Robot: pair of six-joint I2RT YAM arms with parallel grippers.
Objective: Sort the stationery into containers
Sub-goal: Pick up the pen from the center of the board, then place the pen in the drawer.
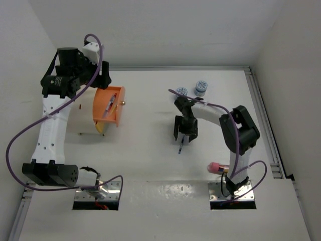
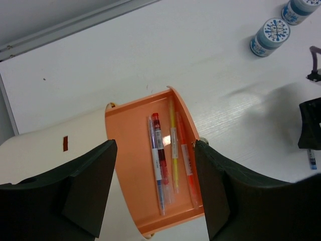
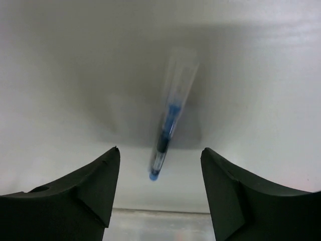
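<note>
Bright even overhead light; soft shadows; right wrist view blurred.

Top camera sits high, above and behind the arm bases, looking steeply down over the whole white table. Left wrist camera hangs above the open orange plastic drawer, angled down and outward, fairly near. With the top view it shares that drawer, the two round blue-and-white pieces and, at its right edge, the thin clear-and-blue pen. Right wrist camera looks at that same pen from very close, facing the tabletop.
</note>
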